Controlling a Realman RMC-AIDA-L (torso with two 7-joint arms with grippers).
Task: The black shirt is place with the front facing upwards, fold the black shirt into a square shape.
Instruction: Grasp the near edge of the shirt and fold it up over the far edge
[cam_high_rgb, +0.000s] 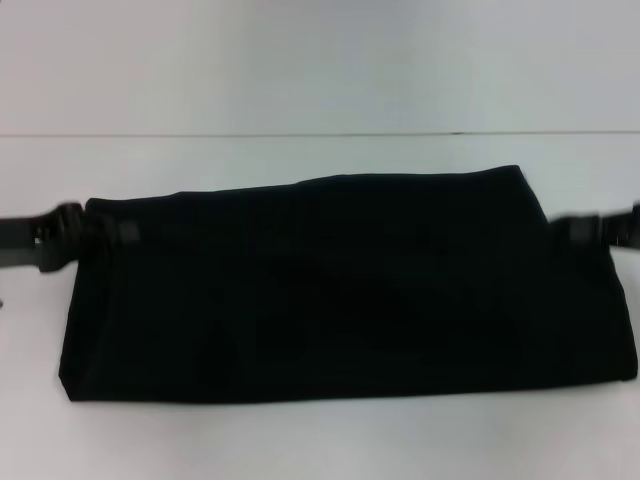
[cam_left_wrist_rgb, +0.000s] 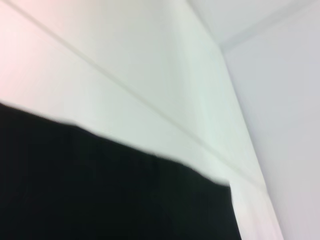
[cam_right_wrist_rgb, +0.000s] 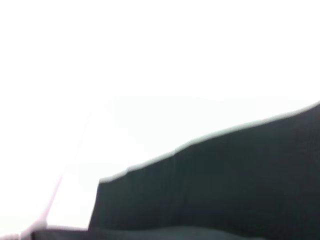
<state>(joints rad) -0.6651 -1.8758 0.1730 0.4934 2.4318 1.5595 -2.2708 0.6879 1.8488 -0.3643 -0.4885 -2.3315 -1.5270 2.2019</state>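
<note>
The left gripper (cam_high_rgb: 78, 232) at mid-left and the right gripper (cam_high_rgb: 572, 230) at mid-right are seen at the black shirt (cam_high_rgb: 345, 290); their grip cannot be told. The shirt, mid-frame, is already folded into a wide band; side folds are judged left.

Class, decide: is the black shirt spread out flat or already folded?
Folded. The black shirt lies on the white table as a wide band: no sleeves, neck or lettering show. How many layers: cannot tell.
</note>
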